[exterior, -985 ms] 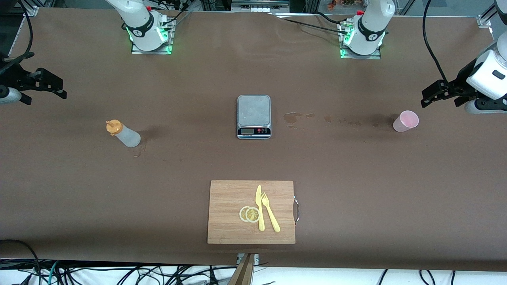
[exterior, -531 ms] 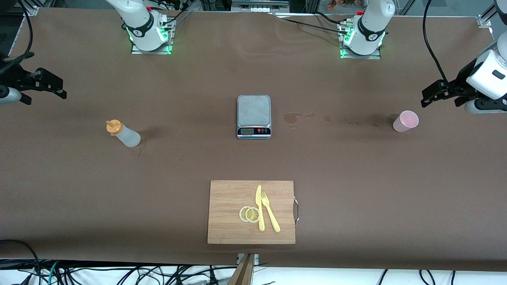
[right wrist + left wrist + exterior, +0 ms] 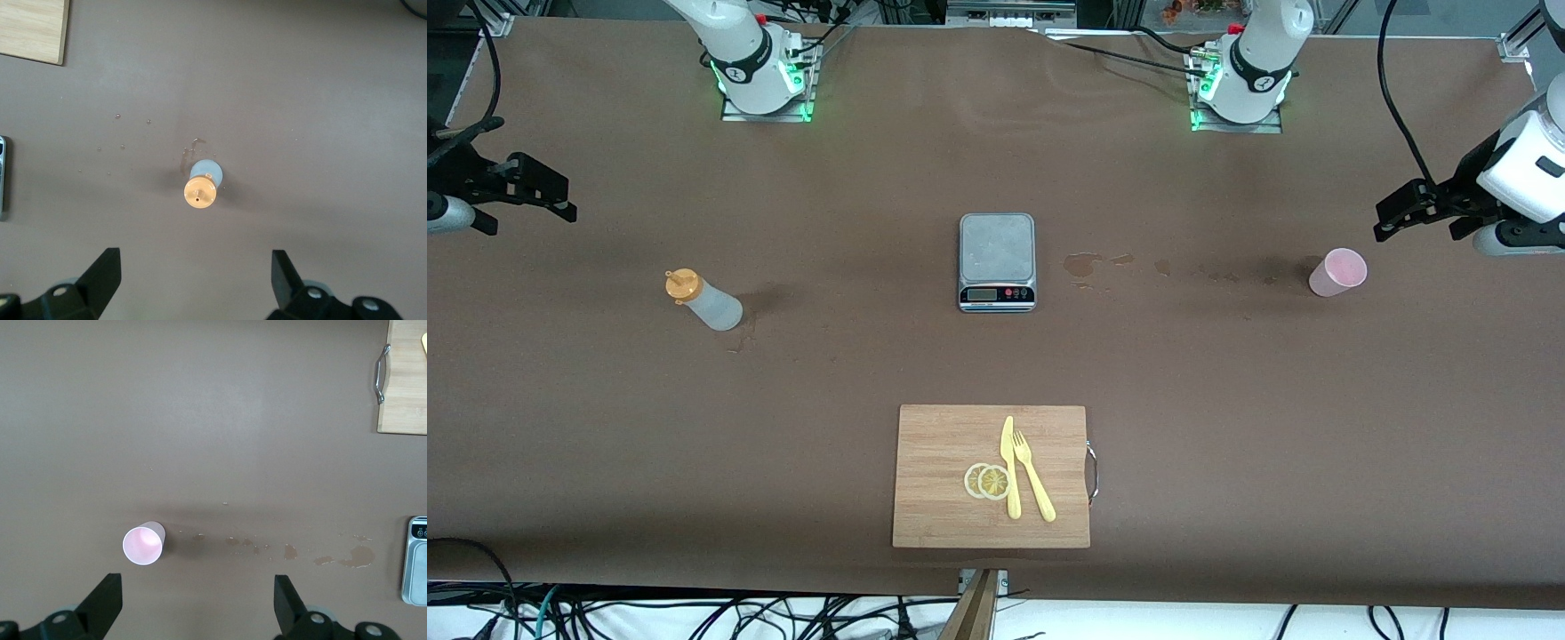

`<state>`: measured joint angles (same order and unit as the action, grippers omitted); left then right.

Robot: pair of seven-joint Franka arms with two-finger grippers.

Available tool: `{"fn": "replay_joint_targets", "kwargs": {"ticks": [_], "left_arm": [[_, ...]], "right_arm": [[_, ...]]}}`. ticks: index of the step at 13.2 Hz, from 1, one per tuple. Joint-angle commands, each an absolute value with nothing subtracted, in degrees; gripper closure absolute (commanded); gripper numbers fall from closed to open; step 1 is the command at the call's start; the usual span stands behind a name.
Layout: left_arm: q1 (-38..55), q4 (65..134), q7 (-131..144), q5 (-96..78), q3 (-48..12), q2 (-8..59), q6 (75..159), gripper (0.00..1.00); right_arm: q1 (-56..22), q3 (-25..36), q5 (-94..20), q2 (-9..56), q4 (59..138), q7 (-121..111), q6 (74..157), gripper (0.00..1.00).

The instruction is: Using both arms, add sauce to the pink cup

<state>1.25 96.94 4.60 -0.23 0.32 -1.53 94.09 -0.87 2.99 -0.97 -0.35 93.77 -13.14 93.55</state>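
Note:
The sauce bottle [image 3: 703, 302], whitish with an orange cap, stands upright toward the right arm's end of the table. In the right wrist view the sauce bottle [image 3: 202, 187] shows from above. My right gripper [image 3: 195, 277] hangs open and empty over bare table beside it; in the front view the right gripper [image 3: 551, 191] is at the table's edge. The pink cup [image 3: 1337, 272] stands upright toward the left arm's end. My left gripper [image 3: 1396, 213] hovers open over the table next to it. In the left wrist view the pink cup [image 3: 143, 545] sits just off the empty left gripper [image 3: 198, 600].
A grey kitchen scale [image 3: 997, 261] sits mid-table, with wet spots [image 3: 1085, 263] between it and the cup. A wooden cutting board [image 3: 943, 498] with lemon slices [image 3: 987, 481], a yellow knife [image 3: 1010, 467] and a yellow fork [image 3: 1033, 476] lies nearer the front camera.
The left arm's wrist has barely moved. The bottle, the cup and the right arm have not moved.

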Motion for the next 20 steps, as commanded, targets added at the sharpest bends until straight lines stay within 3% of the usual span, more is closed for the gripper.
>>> {"fn": "replay_joint_targets", "kwargs": {"ticks": [1,12,20], "left_arm": [[0.88,94.13,3.69,0.88,-0.09,-0.26,91.49,0.00],[-3.50,95.36,3.08,0.79,0.18,0.96,89.91,0.00],[-12.47,101.41,-10.18,0.18,0.18,1.32,97.01,0.00]], "right_arm": [[-0.70,2.99,-1.58,0.00,92.64,-12.92,93.25,0.00],[-0.70,2.99,-1.58,0.00,92.64,-12.92,93.25,0.00],[-0.70,2.99,-1.58,0.00,92.64,-12.92,93.25,0.00]]}}
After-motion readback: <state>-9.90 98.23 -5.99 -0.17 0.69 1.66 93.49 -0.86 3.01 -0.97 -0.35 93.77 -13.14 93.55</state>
